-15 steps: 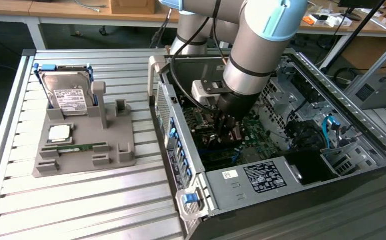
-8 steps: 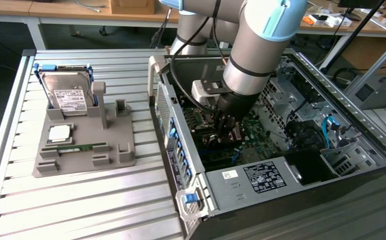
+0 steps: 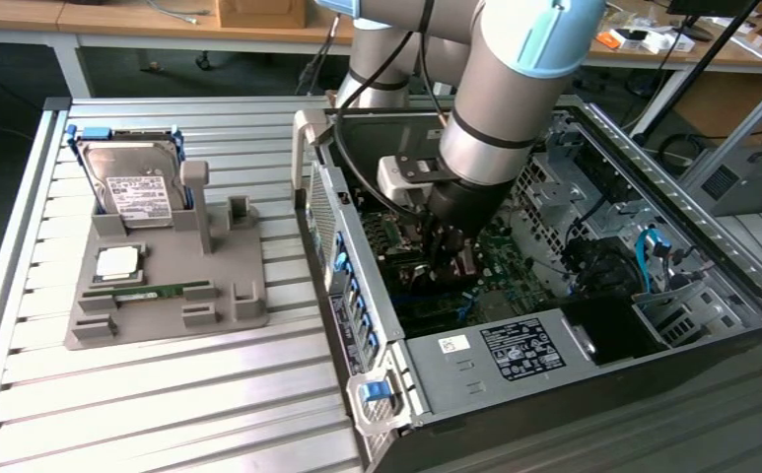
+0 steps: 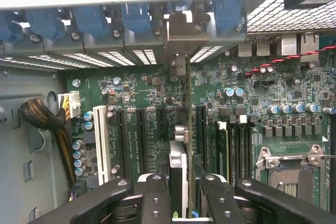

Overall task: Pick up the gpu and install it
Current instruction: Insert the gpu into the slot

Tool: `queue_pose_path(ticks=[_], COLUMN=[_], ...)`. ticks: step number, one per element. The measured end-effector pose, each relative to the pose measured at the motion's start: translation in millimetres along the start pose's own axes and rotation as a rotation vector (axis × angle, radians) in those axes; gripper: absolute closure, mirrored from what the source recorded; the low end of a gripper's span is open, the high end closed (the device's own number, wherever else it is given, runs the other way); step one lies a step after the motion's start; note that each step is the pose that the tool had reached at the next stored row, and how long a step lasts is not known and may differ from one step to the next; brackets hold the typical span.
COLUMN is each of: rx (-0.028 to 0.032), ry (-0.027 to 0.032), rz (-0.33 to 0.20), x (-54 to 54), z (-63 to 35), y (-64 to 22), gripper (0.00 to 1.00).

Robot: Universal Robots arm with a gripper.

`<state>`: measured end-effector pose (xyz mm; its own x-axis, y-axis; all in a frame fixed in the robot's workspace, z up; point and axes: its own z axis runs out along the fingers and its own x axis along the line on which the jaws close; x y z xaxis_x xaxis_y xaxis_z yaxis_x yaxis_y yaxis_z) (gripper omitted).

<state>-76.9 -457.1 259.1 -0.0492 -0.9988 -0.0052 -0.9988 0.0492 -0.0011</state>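
Note:
My gripper [image 4: 181, 199] is down inside the open computer case [image 3: 354, 296], above the green motherboard [image 4: 152, 90]. It is shut on the gpu [image 4: 178, 163], which stands on edge between the two black fingers [image 4: 156, 198]. The card runs along the black expansion slots toward the case's rear wall. Its silver bracket [image 4: 181, 35] sits up against the row of rear slot openings with blue clips [image 4: 136, 22]. In the exterior view the gripper [image 3: 444, 258] is low among the boards and the arm hides most of the card.
A grey parts holder [image 3: 171, 315] on the slatted table carries a hard drive [image 3: 137, 192], a processor [image 3: 117, 261] and a memory stick [image 3: 144, 293]. Inside the case are a braided cable bundle [image 4: 42, 116], a white slot [image 4: 102, 140], the processor socket [image 4: 294, 174] and the power supply [image 3: 519, 347].

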Motion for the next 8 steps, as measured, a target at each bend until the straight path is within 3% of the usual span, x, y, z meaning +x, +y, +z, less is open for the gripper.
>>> queue_pose_path(ticks=[8], rx=[0.0000], ry=[-0.0014], rz=[-0.023], x=[-1.7], z=[0.8], y=[1.2], gripper=[0.73])
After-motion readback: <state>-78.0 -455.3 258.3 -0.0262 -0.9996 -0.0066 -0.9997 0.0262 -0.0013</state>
